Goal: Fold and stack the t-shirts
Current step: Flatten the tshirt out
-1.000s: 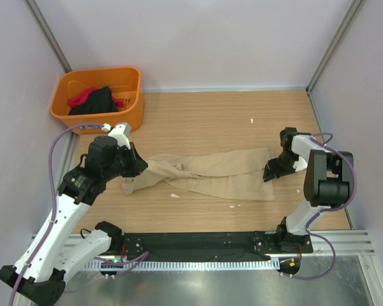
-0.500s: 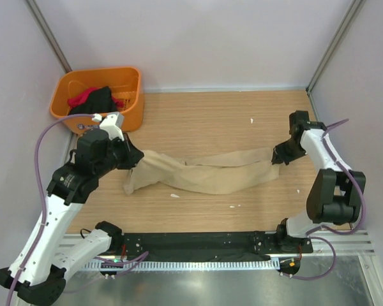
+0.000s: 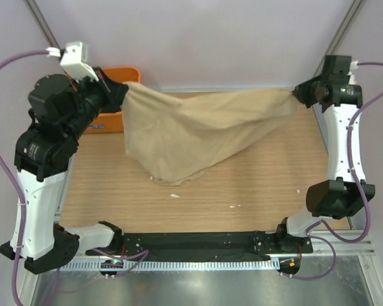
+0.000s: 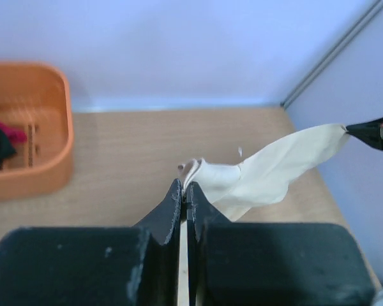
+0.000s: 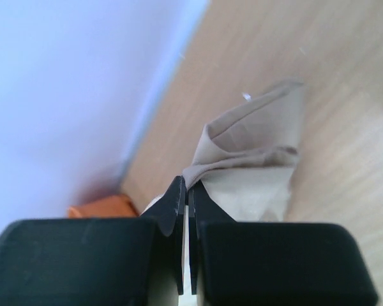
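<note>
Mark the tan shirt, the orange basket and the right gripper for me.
tan shirt (image 3: 198, 131): top view, middle of the hanging cloth.
orange basket (image 4: 32, 180): left wrist view, near wall.
right gripper (image 3: 296, 93): top view, fingertips pinching the shirt corner.

A robotics lab cell: pale partition walls (image 3: 210, 38) and metal corner posts (image 3: 333, 43) enclose a wooden tabletop (image 3: 268, 178), a black mounting rail (image 3: 198, 242) along its near edge.
</note>
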### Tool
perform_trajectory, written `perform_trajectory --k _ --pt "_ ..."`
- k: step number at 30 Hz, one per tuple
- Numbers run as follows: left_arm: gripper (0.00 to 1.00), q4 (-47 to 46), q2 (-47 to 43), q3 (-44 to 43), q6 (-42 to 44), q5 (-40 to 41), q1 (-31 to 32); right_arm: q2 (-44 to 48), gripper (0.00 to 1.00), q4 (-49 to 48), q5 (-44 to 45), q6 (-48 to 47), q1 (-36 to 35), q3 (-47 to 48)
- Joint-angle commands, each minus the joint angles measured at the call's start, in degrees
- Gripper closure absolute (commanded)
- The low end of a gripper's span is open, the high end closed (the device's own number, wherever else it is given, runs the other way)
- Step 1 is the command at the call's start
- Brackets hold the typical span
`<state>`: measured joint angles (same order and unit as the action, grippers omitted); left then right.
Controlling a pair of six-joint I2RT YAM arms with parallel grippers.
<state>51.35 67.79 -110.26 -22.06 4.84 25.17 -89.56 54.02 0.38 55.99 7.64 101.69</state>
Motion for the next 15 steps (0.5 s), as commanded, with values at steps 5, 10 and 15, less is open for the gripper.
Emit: perform_trajectory --k 5,10,15 --pt "1.0 -7.4 4.3 -24.1 7.6 -2.0 1.4 -1.3 0.99 -6.0 -5.8 -1.1 5.2 20.0" --pt "1.0 -9.4 2.0 -25.3 12.6 -6.6 3.1 5.6 0.99 -14.9 -7.2 -2.1 5.5 16.1" --pt "1.0 -8.9 -1.7 -23.5 14.0 -8.3 3.7 12.0 0.99 -16.7 -10.5 -4.8 5.5 12.8"
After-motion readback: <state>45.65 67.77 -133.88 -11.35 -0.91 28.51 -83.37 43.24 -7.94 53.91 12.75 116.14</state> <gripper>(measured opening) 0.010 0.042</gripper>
